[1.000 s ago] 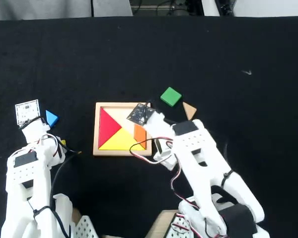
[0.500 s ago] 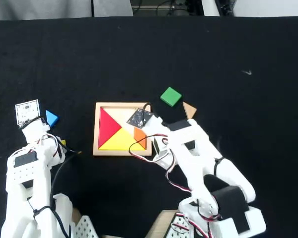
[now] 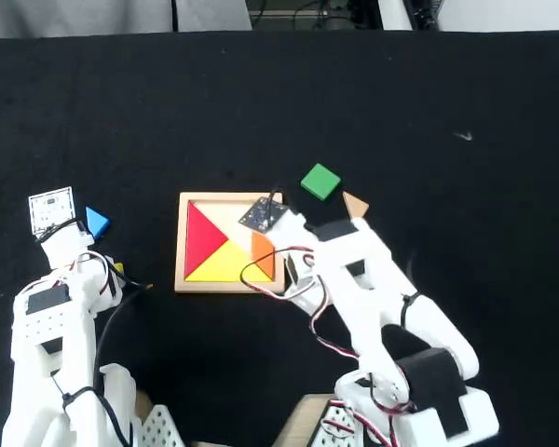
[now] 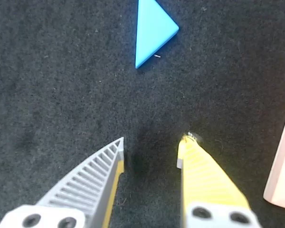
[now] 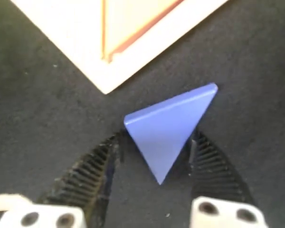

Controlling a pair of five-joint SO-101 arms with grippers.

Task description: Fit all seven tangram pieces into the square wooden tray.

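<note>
Pincer check first: the right pincer (image 5: 156, 137) is spread, one finger on each side of a violet triangle (image 5: 168, 128) in the middle of the right wrist frame. That triangle lies on the black surface (image 3: 429, 112) just off a corner of the wooden tray (image 3: 224, 196). I see a dark gap along one of its edges, so I judge it not yet pinched. The left pincer (image 4: 152, 141) is also spread, holds nothing and hangs over bare cloth, with a light blue triangle (image 4: 152, 31) ahead of it near the top of its frame. From the high view, the tray sits at the centre and holds three pieces: a red triangle (image 3: 201, 237) on its left, a yellow triangle (image 3: 225, 264) along its bottom and an orange piece (image 3: 262, 248) at its right edge, partly under my arm. A green square (image 3: 320, 181) and a tan triangle (image 3: 355, 206) lie outside, just to the tray's upper right. By my count that makes three pieces placed and four left to fit, so I am a bit under halfway. The tray's upper right area looks unfilled, though the arm covers part of it.
</note>
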